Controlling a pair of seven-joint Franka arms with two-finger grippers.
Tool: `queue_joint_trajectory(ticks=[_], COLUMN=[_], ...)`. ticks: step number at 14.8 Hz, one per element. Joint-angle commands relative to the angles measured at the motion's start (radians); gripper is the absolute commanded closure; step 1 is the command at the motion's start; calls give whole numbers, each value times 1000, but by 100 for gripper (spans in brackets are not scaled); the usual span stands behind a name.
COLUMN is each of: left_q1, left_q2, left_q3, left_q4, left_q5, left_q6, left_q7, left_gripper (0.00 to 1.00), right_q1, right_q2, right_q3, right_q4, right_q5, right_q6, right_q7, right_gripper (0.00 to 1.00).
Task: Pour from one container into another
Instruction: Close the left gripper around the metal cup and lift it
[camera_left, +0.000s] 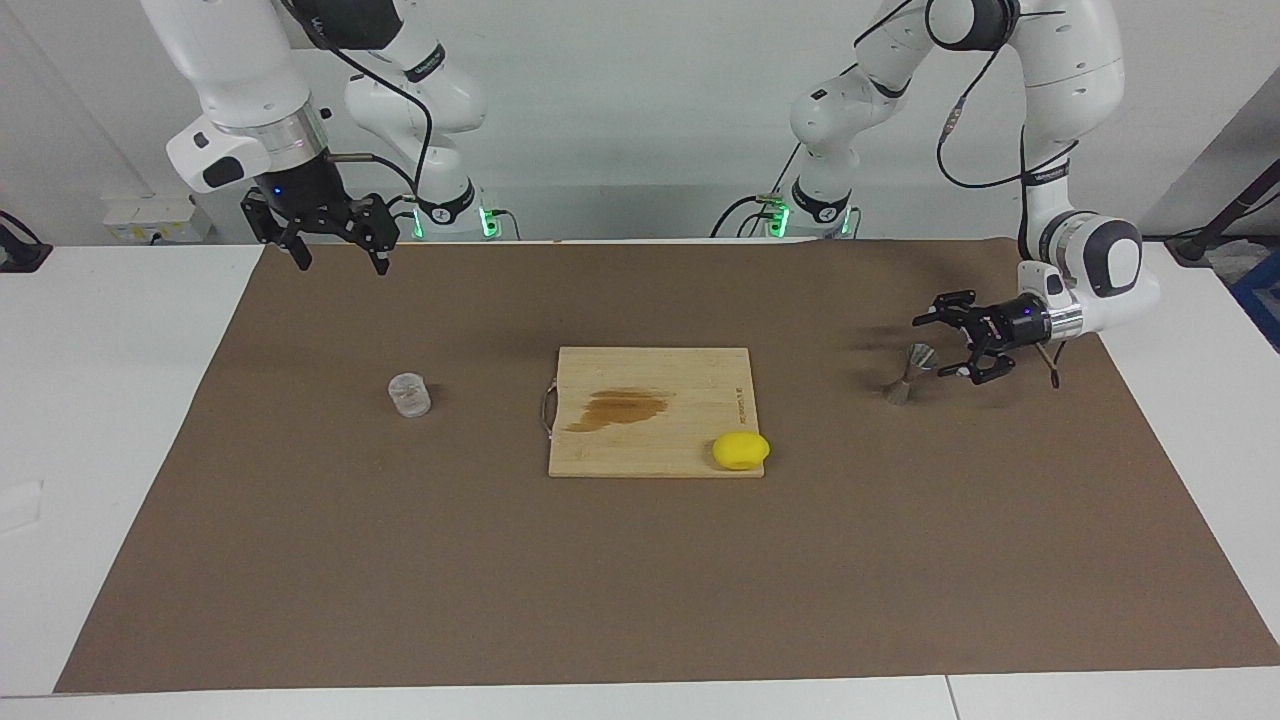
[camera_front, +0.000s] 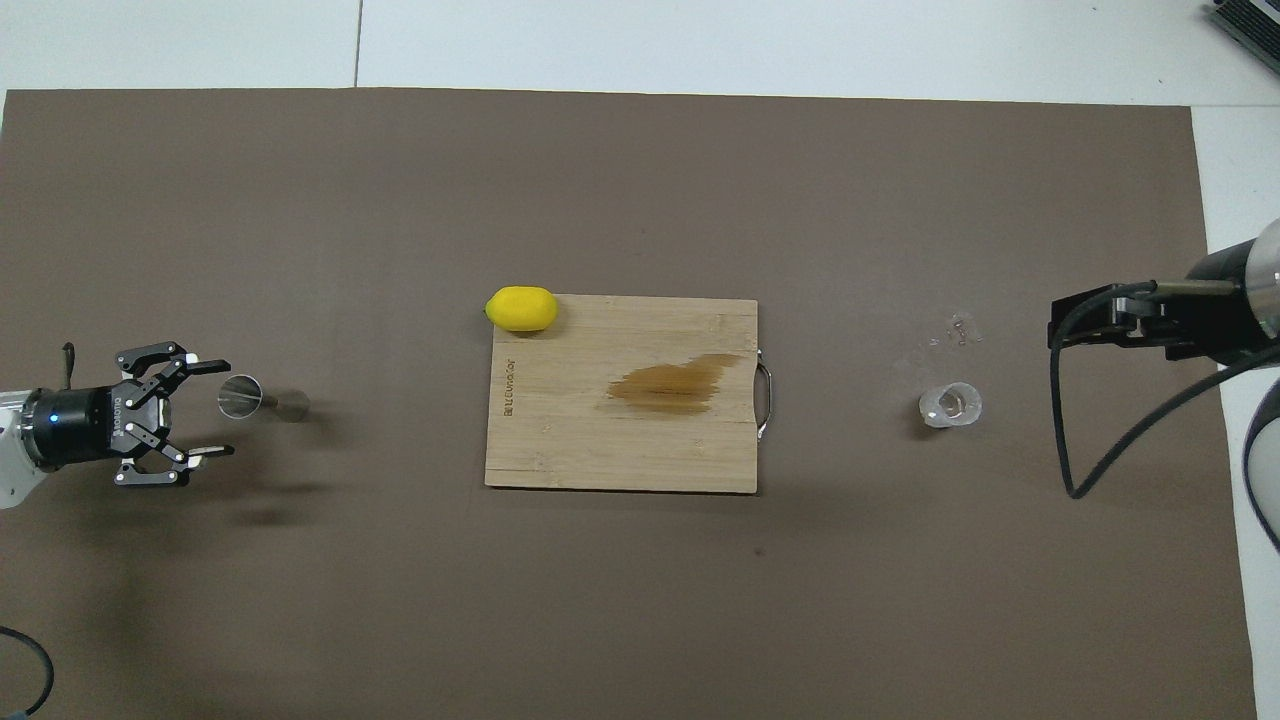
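Left arm descends from its raised shoulder, forearm dropping to a bent wrist that lies level and low over the mat at its own end of the table. Left gripper (camera_left: 944, 346) points sideways toward the table's middle, fingers (camera_front: 212, 366) spread wide, holding nothing. Right arm waits (elbow high). Right gripper (camera_left: 334, 262) hangs downward over the mat's right side, fingers apart, empty.
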Motion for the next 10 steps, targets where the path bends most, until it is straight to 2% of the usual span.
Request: queue_joint_trajectory(ticks=[1, 6, 8, 10], left_q1=[5, -6, -12, -12], left_q2=[5, 3, 2, 2], left_q3=[-2, -3, -3, -3], left_q4=[-14, -35, -41, -41], left_q5=[-6, -7, -9, -9], left_q6=[9, 29, 35, 35], left_q7=[28, 69, 69, 69], left_gripper=[0, 2, 7, 20], right_q1=[-12, -12, -12, -12], right_q2=[-16, -16, -16, -16], right_q3=[3, 3, 3, 3], right_q4=[-12, -12, -12, -12], right_q5=[0, 0, 0, 0], right_q6=[-2, -2, -2, -2], right_q7=[-20, -20, -19, -20], right_gripper=[0, 0, 0, 0])
